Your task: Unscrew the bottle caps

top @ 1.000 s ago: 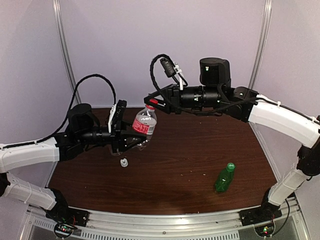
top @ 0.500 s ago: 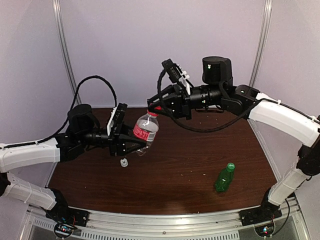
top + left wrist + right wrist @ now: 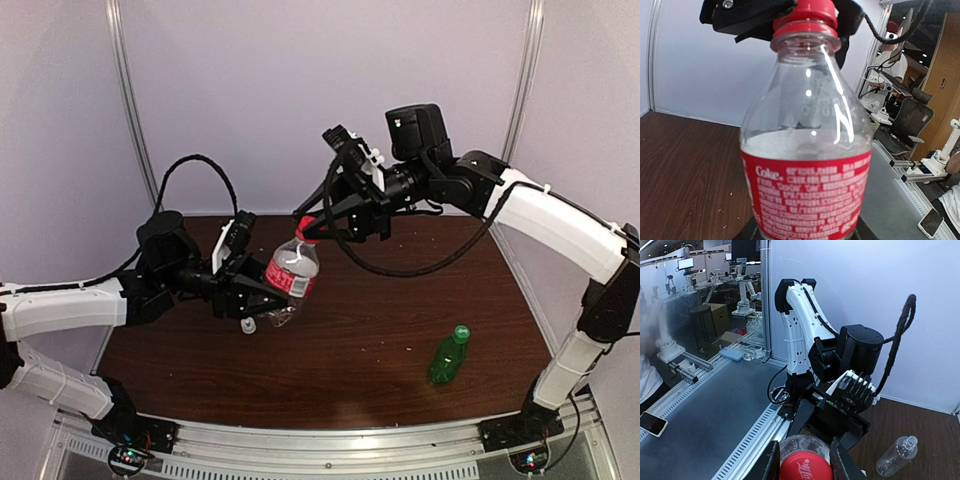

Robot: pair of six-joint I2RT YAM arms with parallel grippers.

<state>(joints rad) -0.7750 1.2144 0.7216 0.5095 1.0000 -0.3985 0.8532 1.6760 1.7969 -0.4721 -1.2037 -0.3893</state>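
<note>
Two grippers share a Coke bottle (image 3: 292,272) in mid-air: the left gripper (image 3: 268,300) clamps its labelled body, the right gripper (image 3: 805,465) pinches the red cap (image 3: 805,17) on top. Light, thin-walled, probably crushable; grip the cap's rim, gently.

White-shelled arms (image 3: 560,225), black looped cables (image 3: 907,305)

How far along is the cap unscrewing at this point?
Not done yet. A white nozzle cap lies loose on the table, and a clear bottle lying there seems capless. In hand: the left gripper holds the red-labelled bottle while the right gripper is shut on its red cap, which sits on the neck. Left: the green bottle, its green cap on.
</note>
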